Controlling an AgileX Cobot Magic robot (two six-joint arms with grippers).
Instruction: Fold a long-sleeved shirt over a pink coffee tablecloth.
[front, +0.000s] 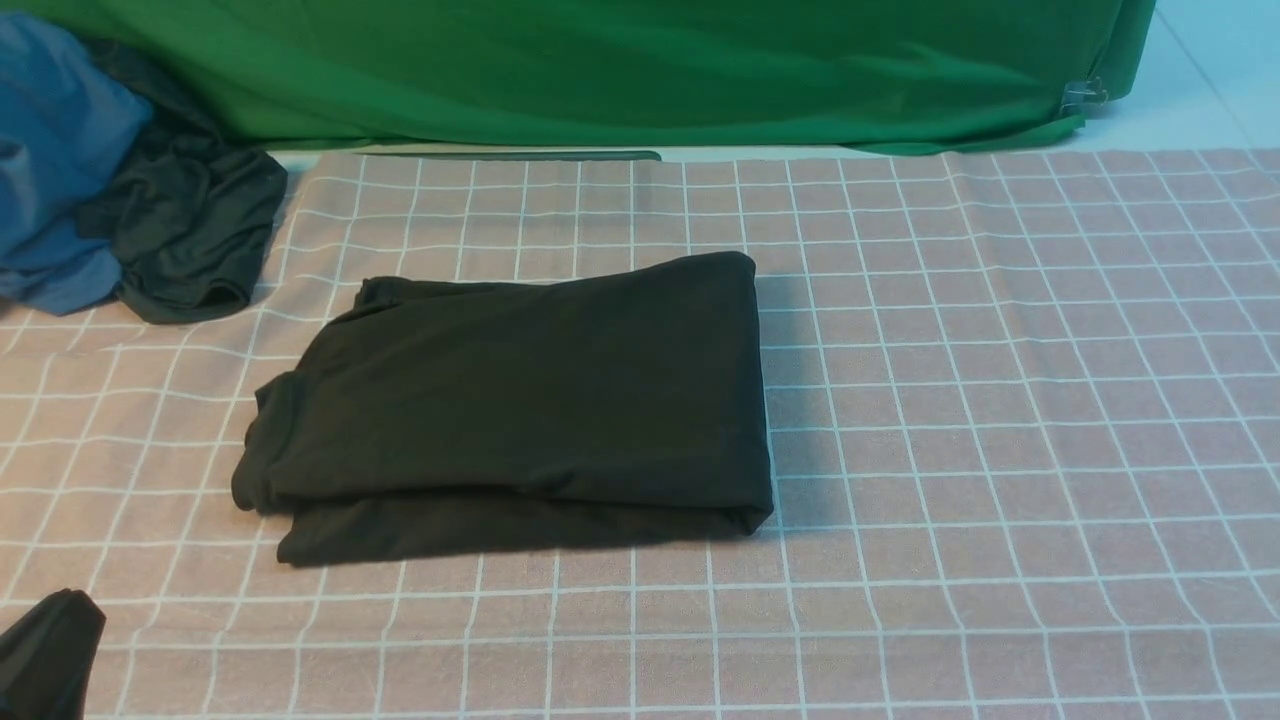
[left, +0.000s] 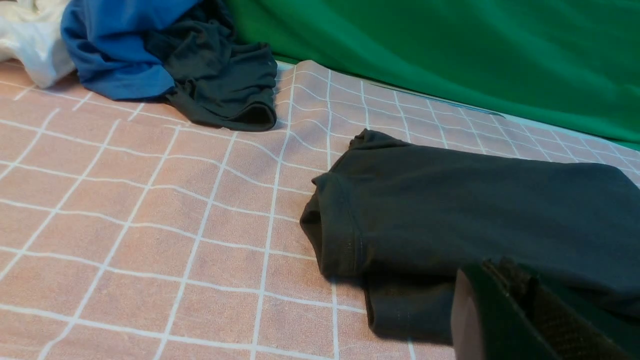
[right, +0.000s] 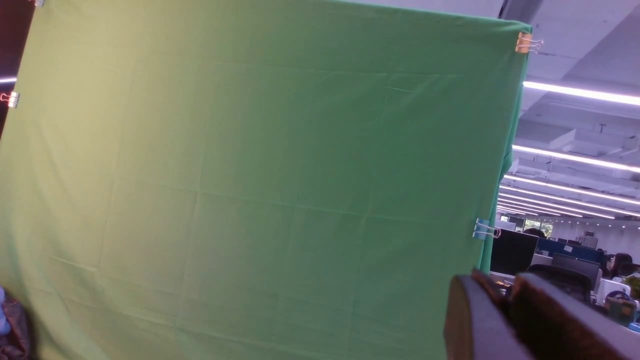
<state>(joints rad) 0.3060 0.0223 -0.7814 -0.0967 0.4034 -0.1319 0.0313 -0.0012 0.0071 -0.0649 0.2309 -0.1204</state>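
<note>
The long-sleeved shirt (front: 520, 400) lay folded into a compact black rectangle on the pink coffee tablecloth (front: 1000, 400), flat, with a lower layer showing along its near edge and the collar end bunched slightly toward the clothes heap; no print visible from any view; the left gripper (left: 530, 310) hovered above the table, off to the left of the shirt's near corner, jaws pressed together and holding nothing; the right gripper (right: 505, 310) was raised well away from the shirt, its camera facing the green cloth (right: 250, 175) backdrop, and whether its jaws stood parted or closed I could not tell from that view; nothing seemed to be held in them; a blue garment (front: 60, 150) and a dark grey-green garment (front: 190, 230) lay heaped beyond the shirt's far collar-side corner, apart from it; judged the fold essentially done; risks from here: the left arm could catch the loose lower layer on withdrawal and drag the stack askew; the soft knit could slump at the bunched collar end; any sweep toward the heap might snag those garments.
</note>
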